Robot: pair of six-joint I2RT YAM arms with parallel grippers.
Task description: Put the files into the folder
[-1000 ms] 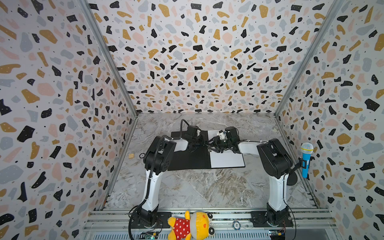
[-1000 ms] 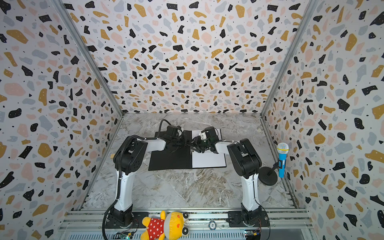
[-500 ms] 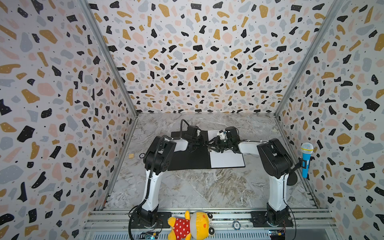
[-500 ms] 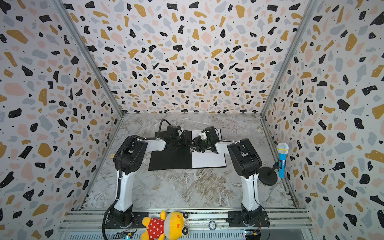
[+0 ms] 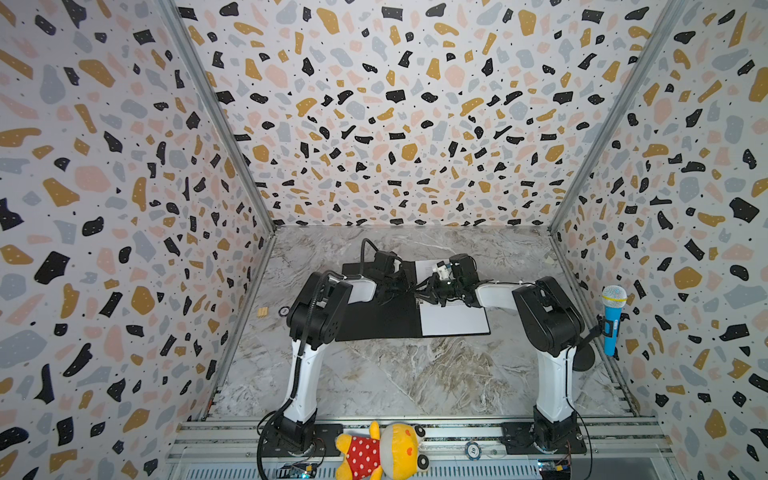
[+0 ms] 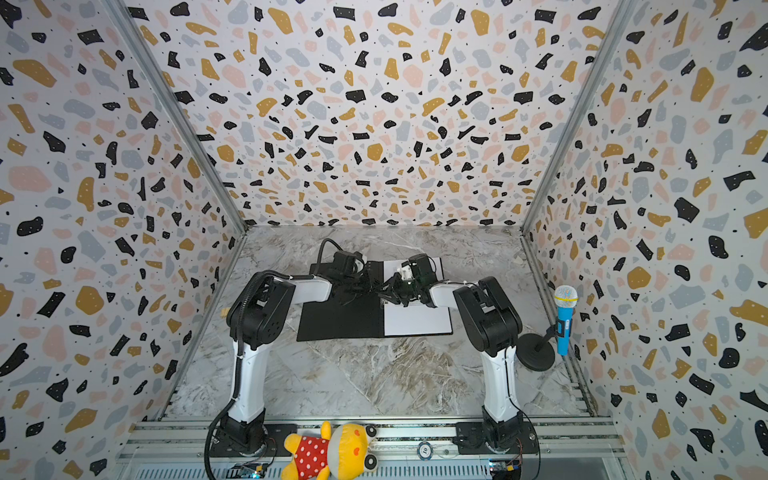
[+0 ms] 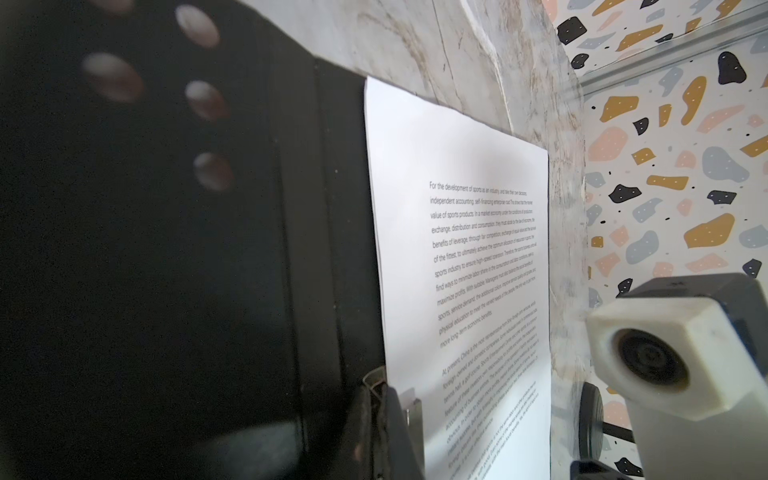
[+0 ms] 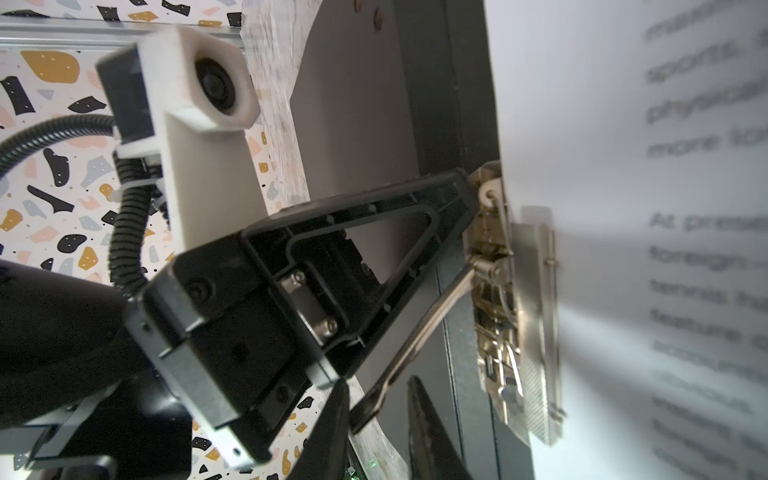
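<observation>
The folder (image 5: 374,320) (image 6: 336,320) lies open at the middle of the marble table (image 5: 395,374), black inside up. Nearest, at 6 o'clock on the front rail, a yellow plush toy (image 5: 382,451) (image 6: 328,451) in a red spotted dress lies between the two arm bases. Beyond them comes the folder's near edge, with the files (image 5: 453,320) (image 6: 415,320) covering its 3 o'clock half. Only a top white sheet shows, so I cannot tell how many lie there. At 3 o'clock a blue toy microphone (image 5: 613,320) (image 6: 564,320) stands by the wall. Farther along the spine, toward 12 o'clock, the left gripper (image 5: 409,286) (image 6: 376,286) and right gripper (image 5: 422,291) (image 6: 388,293) meet, a dark tangle in both top views. The right wrist view resolves it. The left gripper (image 8: 467,187), jaws together, presses its tip on a metal clip (image 8: 494,291) fixed at the spine beside the files (image 8: 602,124). The clip's lever (image 8: 424,328) juts out, and its end sits between the parted jaws of the right gripper (image 8: 378,411), against one finger. The left wrist view alone shows the sheet (image 7: 457,166) legibly, with dense text beginning "For the development of sports". It also shows the clip (image 7: 374,380) at the paper's edge.
</observation>
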